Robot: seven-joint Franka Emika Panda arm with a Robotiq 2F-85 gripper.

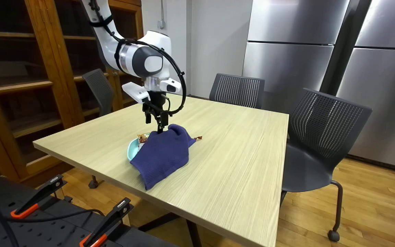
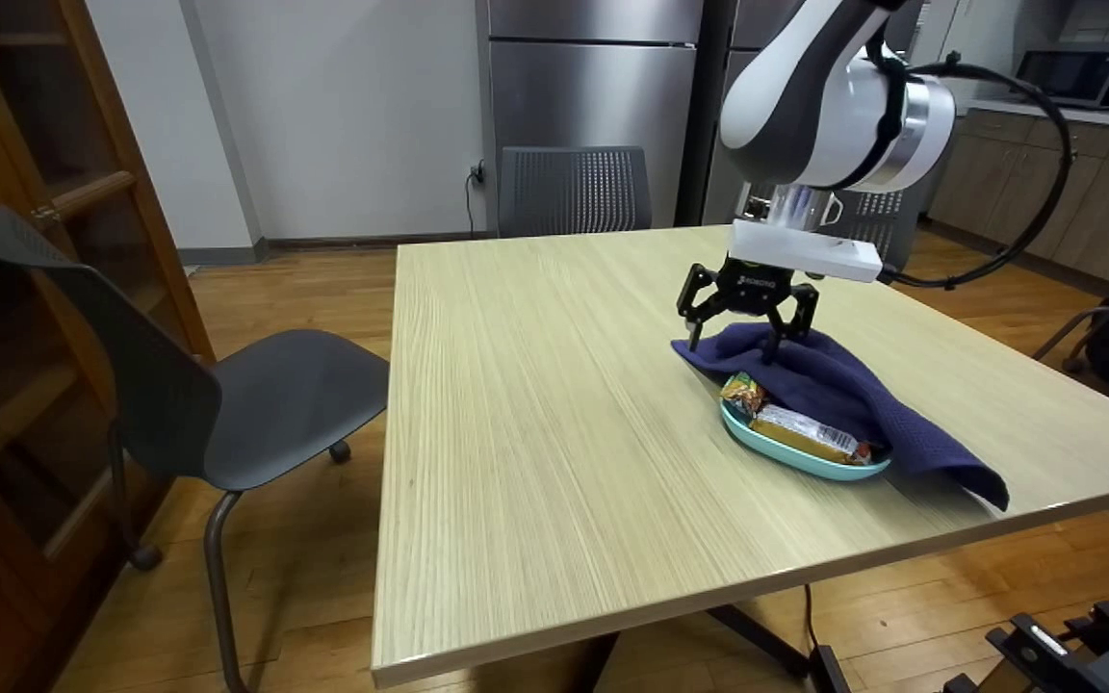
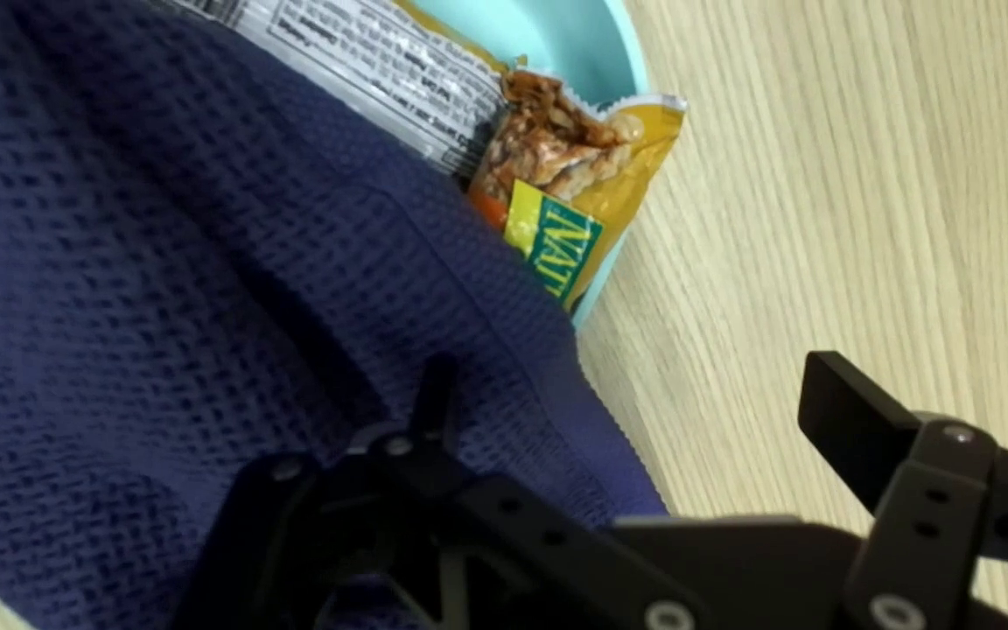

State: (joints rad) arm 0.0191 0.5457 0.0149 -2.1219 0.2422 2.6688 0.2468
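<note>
My gripper (image 3: 629, 372) stands open, pointing down, with nothing gripped between its fingers. A navy blue woven towel (image 3: 206, 306) lies beneath it, draped over part of a turquoise dish (image 2: 805, 465). In the wrist view one finger (image 3: 438, 398) is over the towel, the opposite finger (image 3: 854, 420) over bare wood; whether the towel is touched I cannot tell. Two wrapped snacks show at the dish's uncovered side: a silver-and-yellow bar (image 2: 810, 433) and a yellow-orange packet (image 3: 556, 175) with a green label. A reddish wrapper end (image 1: 198, 138) pokes out beyond the towel. The rest of the dish is covered.
All this sits on a pale wooden table (image 1: 235, 154), near one edge. Dark chairs (image 1: 317, 147) stand around it. Behind are steel refrigerators (image 1: 286, 68) and a wooden glass-door cabinet (image 1: 46, 103). Clamps (image 1: 108, 219) grip a black perforated surface close by.
</note>
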